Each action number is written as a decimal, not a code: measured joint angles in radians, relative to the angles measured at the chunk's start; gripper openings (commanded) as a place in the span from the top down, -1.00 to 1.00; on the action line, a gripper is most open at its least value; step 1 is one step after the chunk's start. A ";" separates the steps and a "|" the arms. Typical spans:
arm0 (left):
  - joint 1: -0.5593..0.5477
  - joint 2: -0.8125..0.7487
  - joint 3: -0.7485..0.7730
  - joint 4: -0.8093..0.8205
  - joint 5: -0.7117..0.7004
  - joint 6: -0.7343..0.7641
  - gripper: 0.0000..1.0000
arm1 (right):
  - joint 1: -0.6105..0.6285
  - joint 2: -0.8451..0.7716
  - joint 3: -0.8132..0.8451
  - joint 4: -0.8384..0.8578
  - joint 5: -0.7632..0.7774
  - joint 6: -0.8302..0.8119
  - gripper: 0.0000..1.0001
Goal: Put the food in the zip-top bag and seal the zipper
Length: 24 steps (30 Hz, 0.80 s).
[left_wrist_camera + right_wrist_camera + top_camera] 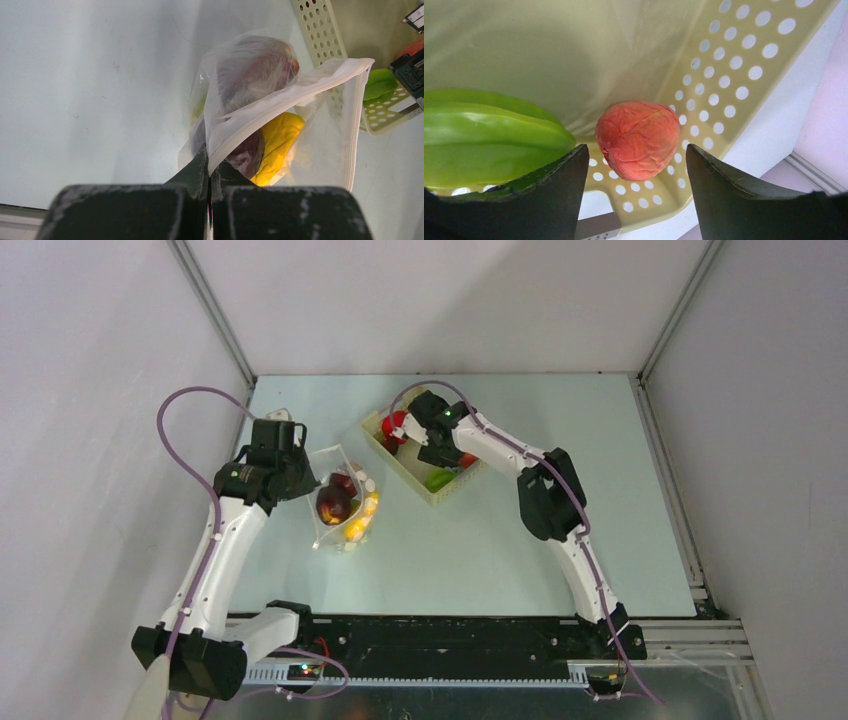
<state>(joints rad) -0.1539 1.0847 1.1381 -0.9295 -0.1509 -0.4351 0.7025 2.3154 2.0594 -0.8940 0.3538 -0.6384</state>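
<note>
A: Pale-yellow basket point(734, 75), far corner: red food piece point(638, 140) hard by the perforated walls, green piece point(489, 135) just beside it.
B: And the right arm?
A: Reaching leftward, wrist tipped down. The right hand point(636, 150) is spread and straddles the red food piece, with gaps on both sides.
B: Left hand point(209, 167)?
A: Clenched on the zip-top bag point(320, 145) mouth edge; bag on the worktop point(500, 560), beside the basket.

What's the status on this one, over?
Left gripper shut on zip-top bag rim, mouth unsealed, yellow piece inside. Right gripper open, astride red piece in basket. Green piece close beside one finger.
</note>
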 measured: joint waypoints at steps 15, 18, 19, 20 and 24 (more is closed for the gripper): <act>0.000 -0.008 0.000 0.000 0.005 0.000 1.00 | -0.012 0.069 0.056 -0.080 -0.020 0.018 -0.50; 0.000 -0.008 0.000 0.000 0.005 0.000 1.00 | -0.014 0.087 0.074 -0.087 -0.021 0.017 -0.49; 0.000 -0.008 0.000 0.000 0.005 0.000 1.00 | -0.015 0.095 0.083 -0.090 -0.021 0.017 -0.48; 0.000 -0.008 0.000 0.000 0.005 0.000 1.00 | -0.017 0.104 0.092 -0.093 -0.021 0.017 -0.47; 0.000 -0.008 0.000 0.000 0.005 0.000 1.00 | -0.024 0.135 0.116 -0.104 -0.004 0.017 -0.34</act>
<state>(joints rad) -0.1539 1.0763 1.1381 -0.9298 -0.1459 -0.4351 0.6785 2.4508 2.1757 -0.9977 0.3496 -0.6212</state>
